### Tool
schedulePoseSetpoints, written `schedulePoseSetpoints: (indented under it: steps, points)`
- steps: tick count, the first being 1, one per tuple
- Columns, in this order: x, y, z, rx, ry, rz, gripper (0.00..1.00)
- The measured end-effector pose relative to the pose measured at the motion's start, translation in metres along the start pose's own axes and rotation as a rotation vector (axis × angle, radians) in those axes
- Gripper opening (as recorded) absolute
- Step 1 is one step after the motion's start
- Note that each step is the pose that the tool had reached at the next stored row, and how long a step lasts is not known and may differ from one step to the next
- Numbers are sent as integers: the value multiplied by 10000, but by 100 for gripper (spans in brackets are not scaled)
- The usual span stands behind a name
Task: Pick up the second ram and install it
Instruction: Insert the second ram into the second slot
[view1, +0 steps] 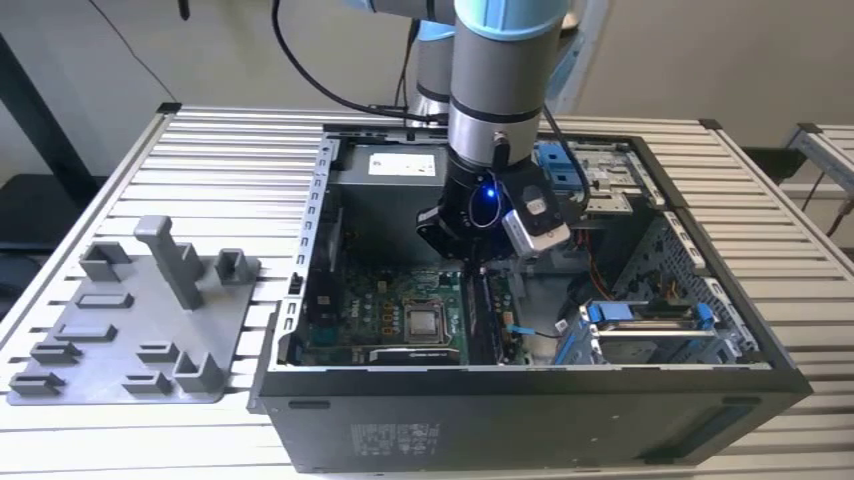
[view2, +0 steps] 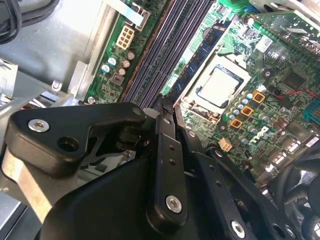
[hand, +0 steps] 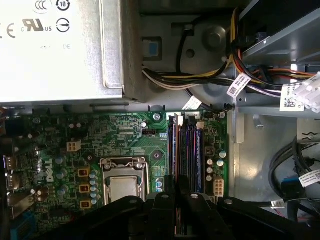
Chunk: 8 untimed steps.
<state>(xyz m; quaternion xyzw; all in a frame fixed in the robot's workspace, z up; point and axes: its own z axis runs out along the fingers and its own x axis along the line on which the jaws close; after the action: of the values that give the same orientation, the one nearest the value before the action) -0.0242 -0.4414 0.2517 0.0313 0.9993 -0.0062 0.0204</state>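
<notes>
The second ram (view2: 201, 54) is a slim dark bluish board standing along the memory slot closest to the processor socket (view2: 220, 85). In the first wrist view the second ram (hand: 176, 150) shows edge-on at the socket-side edge of the black slots (hand: 192, 150). My gripper (view2: 165, 103) is down inside the open computer case, with its black fingers closed on the near end of that board. In the exterior view the gripper (view1: 471, 268) hangs low over the motherboard (view1: 387, 300), just above the slots. The board's lower edge and the slot latches are hidden.
A grey plastic tray (view1: 120, 330) with upright blocks lies outside the case at the exterior view's left. A silver power supply (hand: 55, 50) and a cable bundle (hand: 215, 75) sit beyond the slots. A blue-trimmed drive cage (view1: 647, 320) and the case walls (view1: 534, 410) hem in the space.
</notes>
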Motion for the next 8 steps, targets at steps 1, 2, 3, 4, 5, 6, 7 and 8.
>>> schedulePoseSetpoints:
  steps: [1, 2, 3, 4, 5, 6, 7, 8]
  points:
    - [0, 0, 0, -1, 0, 0, 14]
    - [0, 0, 1, -1, 0, 0, 14]
    - [0, 0, 1, -1, 0, 0, 14]
    - [0, 0, 3, -2, 0, 0, 14]
    - [0, 0, 4, -2, 0, 0, 14]
    - [0, 0, 5, -1, 0, 0, 14]
    - [0, 0, 8, -3, -1, 0, 14]
    - [1, 0, 11, -4, -1, 1, 14]
